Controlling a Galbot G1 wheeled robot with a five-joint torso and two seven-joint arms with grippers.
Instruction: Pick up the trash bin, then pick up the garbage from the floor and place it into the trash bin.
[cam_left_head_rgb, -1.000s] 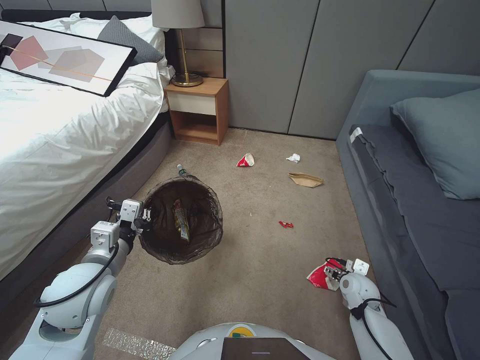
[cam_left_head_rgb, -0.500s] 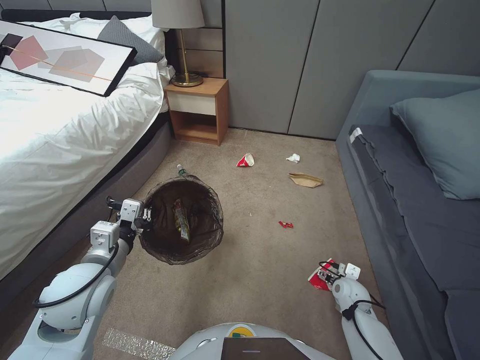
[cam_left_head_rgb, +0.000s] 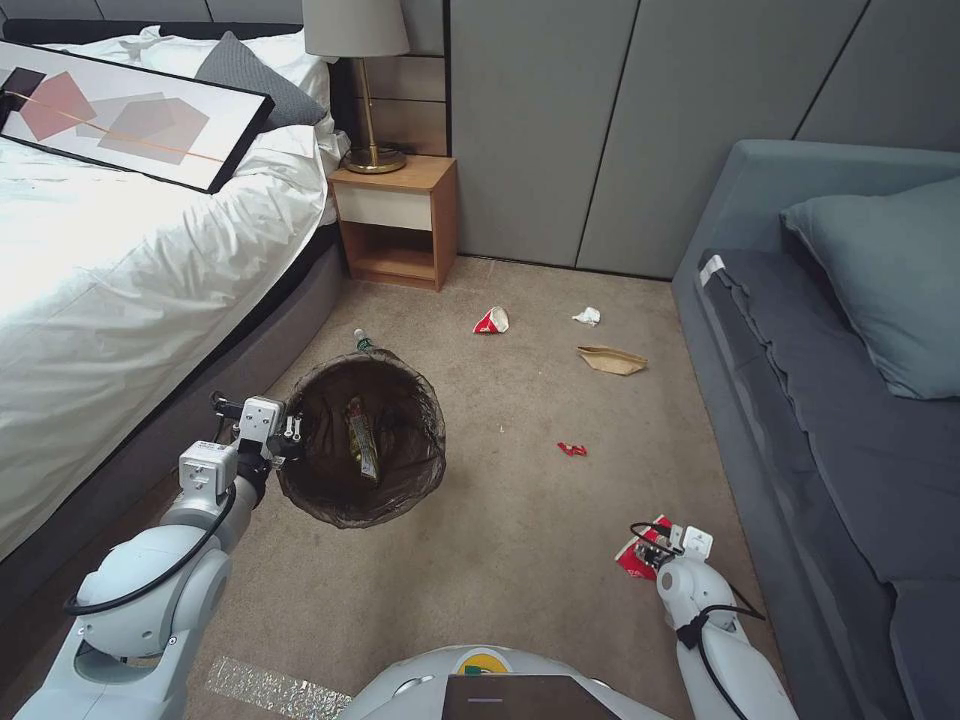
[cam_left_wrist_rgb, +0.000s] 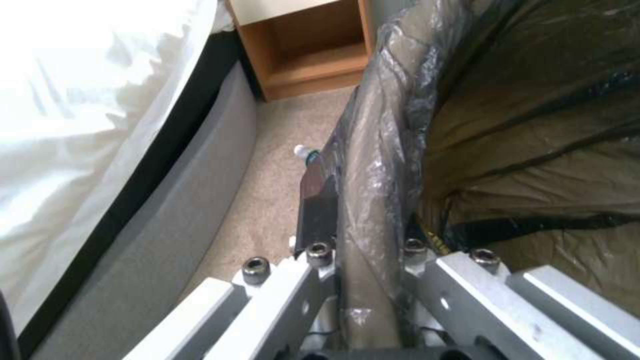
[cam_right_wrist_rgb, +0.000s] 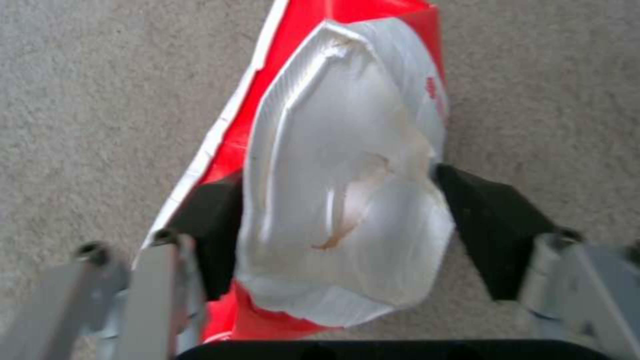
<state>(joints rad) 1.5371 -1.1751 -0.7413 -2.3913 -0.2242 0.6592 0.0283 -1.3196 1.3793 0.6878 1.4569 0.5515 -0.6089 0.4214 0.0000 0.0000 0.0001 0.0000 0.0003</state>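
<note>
My left gripper (cam_left_head_rgb: 287, 438) is shut on the near rim of the trash bin (cam_left_head_rgb: 400, 385), which hangs tilted above the floor (cam_left_head_rgb: 520, 520). The bag-covered rim (cam_left_wrist_rgb: 373, 190) sits clamped between the fingers. A snack wrapper (cam_left_head_rgb: 363, 440) lies inside the bin. My right gripper (cam_left_head_rgb: 648, 548) is down at a crumpled red-and-white wrapper (cam_left_head_rgb: 632, 560) on the carpet. It is open, and the wrapper (cam_right_wrist_rgb: 347, 200) lies between its black fingers (cam_right_wrist_rgb: 490, 235). More garbage lies farther off: a red-and-white wrapper (cam_left_head_rgb: 491, 320), a tissue wad (cam_left_head_rgb: 587, 316), a brown paper bag (cam_left_head_rgb: 611, 359), a red scrap (cam_left_head_rgb: 572, 449), and a bottle (cam_left_head_rgb: 363, 342) behind the bin.
The bed (cam_left_head_rgb: 120, 300) runs along the left, with a wooden nightstand (cam_left_head_rgb: 395, 220) and lamp at its head. A grey sofa (cam_left_head_rgb: 830, 420) lines the right. A shiny tape strip (cam_left_head_rgb: 270, 690) lies near my base. Open carpet stretches between the bin and the sofa.
My right arm has moved left and down, bringing its gripper lower over the red-and-white wrapper. The left arm and the bin have stayed put.
</note>
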